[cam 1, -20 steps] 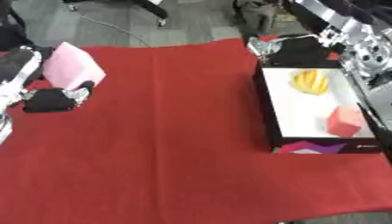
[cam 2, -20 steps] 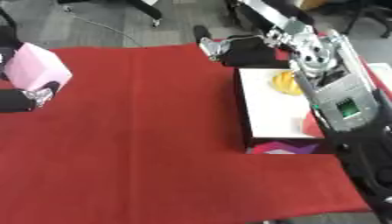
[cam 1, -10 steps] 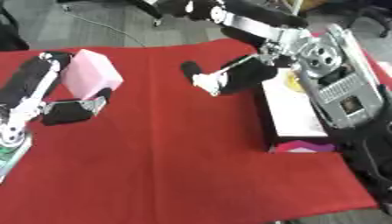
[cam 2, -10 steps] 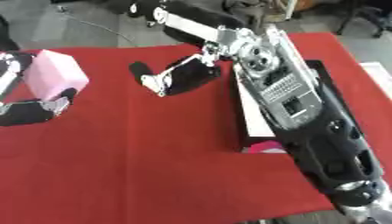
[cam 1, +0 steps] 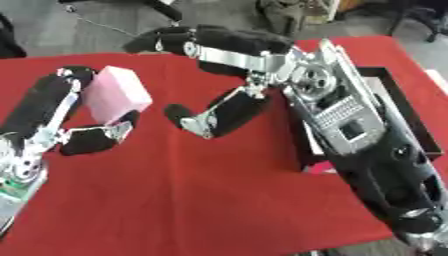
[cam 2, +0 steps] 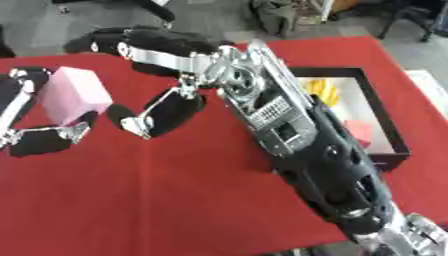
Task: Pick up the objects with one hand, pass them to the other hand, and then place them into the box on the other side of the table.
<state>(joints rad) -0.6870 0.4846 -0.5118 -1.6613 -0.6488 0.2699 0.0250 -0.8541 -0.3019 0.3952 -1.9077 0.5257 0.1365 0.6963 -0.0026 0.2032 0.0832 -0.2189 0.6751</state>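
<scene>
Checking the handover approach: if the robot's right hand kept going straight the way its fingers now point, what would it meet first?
Probably the pink rectangular block held up in the left hand. The open right hand reaches leftward over the red tablecloth, with nothing visible between them, though depth is hard to judge.

Both arms are black shells over silver metal joints. The right arm [cam 2: 297, 150] carries a broad grey panel with a small dark square on its forearm. The right hand [cam 1: 214, 75] and left hand [cam 1: 61, 120] have thick black padded fingers on silver links.
</scene>
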